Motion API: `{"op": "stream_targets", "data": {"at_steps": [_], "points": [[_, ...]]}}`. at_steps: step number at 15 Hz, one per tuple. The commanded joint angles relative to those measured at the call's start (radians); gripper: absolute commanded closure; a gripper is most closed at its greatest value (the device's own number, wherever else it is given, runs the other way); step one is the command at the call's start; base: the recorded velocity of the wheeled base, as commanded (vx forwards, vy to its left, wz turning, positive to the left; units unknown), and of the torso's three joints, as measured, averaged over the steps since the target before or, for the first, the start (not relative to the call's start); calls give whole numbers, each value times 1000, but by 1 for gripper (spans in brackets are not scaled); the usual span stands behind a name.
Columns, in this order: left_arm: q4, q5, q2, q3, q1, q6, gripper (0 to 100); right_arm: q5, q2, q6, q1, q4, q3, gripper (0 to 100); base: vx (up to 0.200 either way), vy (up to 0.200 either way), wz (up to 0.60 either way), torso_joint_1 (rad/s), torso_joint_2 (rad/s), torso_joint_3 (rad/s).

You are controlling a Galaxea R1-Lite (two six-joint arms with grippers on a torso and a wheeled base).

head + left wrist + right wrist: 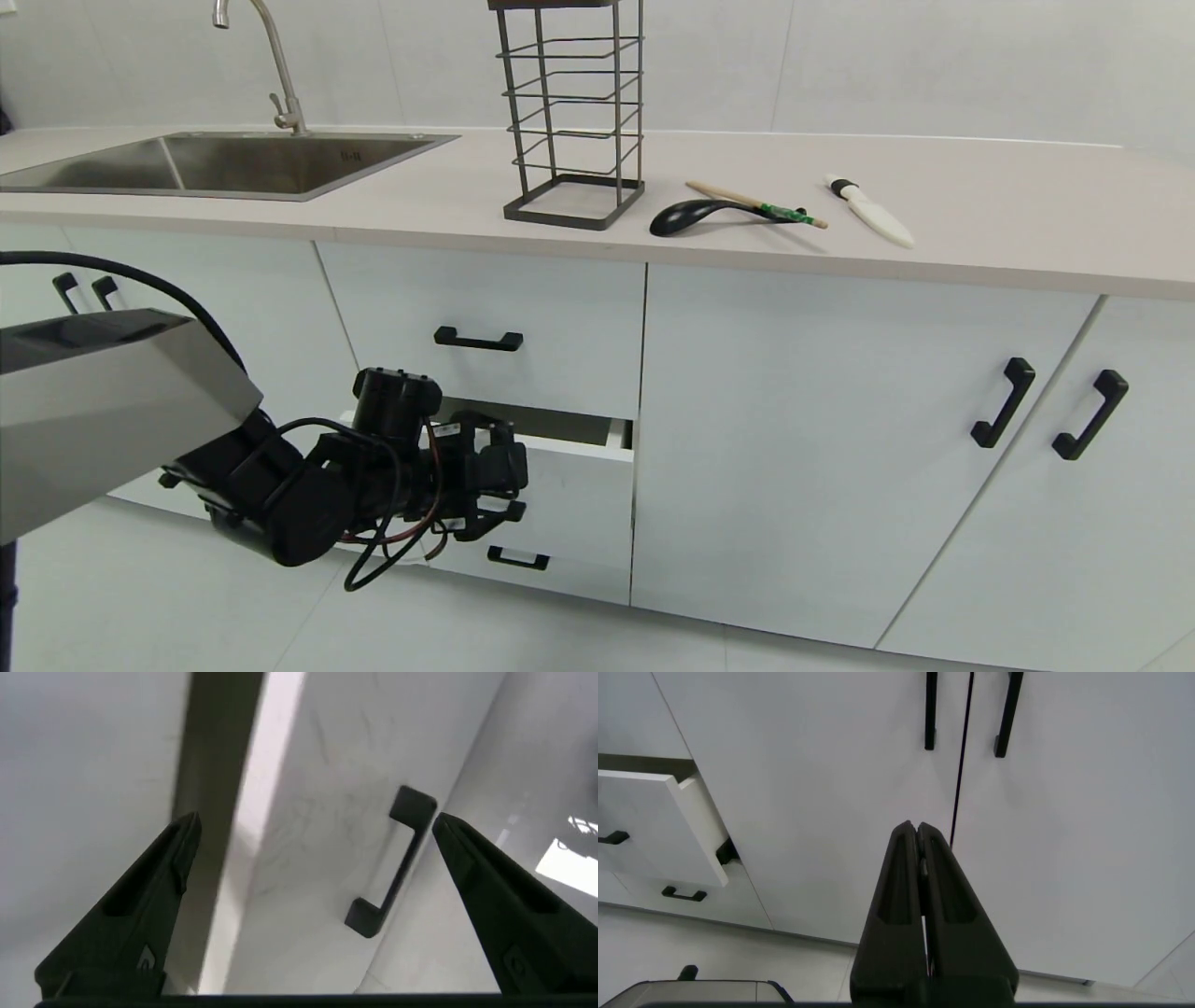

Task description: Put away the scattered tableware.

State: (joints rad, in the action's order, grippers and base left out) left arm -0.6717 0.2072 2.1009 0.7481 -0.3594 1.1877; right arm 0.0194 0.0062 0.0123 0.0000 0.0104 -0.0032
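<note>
With our left gripper's fingers apart and right gripper's together, we'd pinch the light, stiff, perhaps plastic black spoon mid-handle near the pale counter's front edge.

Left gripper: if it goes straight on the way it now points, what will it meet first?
Probably the white front of the partly open drawer, just beside its black handle. The left gripper is open; depth is unclear.

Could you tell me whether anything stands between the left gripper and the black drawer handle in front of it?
Nothing visible does. The open left gripper faces the black bar handle of the partly pulled-out white drawer, with no object between them.
</note>
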Motion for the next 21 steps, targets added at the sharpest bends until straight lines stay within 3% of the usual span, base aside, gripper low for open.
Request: {"op": "stream_targets", "data": {"at_steps": [1, 4, 5, 11, 12, 18, 19, 21], "points": [[-2, 15, 15, -61, 13, 13, 0, 1, 1, 0, 0, 0, 0, 100, 0, 0, 0, 0, 0, 0], [-108, 23, -76, -265, 25, 49, 0, 1, 1, 0, 0, 0, 0, 100, 0, 0, 0, 0, 0, 0], [-146, 23, -134, -339, 22, 44, 0, 1, 1, 0, 0, 0, 0, 100, 0, 0, 0, 0, 0, 0], [-144, 24, -387, -501, -24, 40, 0, 1, 1, 0, 0, 0, 0, 100, 0, 0, 0, 0, 0, 0], [-144, 23, -426, -589, -32, 40, 0, 1, 1, 0, 0, 0, 0, 100, 0, 0, 0, 0, 0, 0], [-132, 37, -579, -615, -84, 29, 0, 1, 3, 0, 0, 0, 0, 100, 0, 0, 0, 0, 0, 0], [-120, 37, -636, -612, -89, -23, 0, 1, 1, 0, 0, 0, 0, 100, 0, 0, 0, 0, 0, 0], [-115, 37, -729, -598, -116, -175, 0, 1, 1, 0, 0, 0, 0, 100, 0, 0, 0, 0, 0, 0]]}}
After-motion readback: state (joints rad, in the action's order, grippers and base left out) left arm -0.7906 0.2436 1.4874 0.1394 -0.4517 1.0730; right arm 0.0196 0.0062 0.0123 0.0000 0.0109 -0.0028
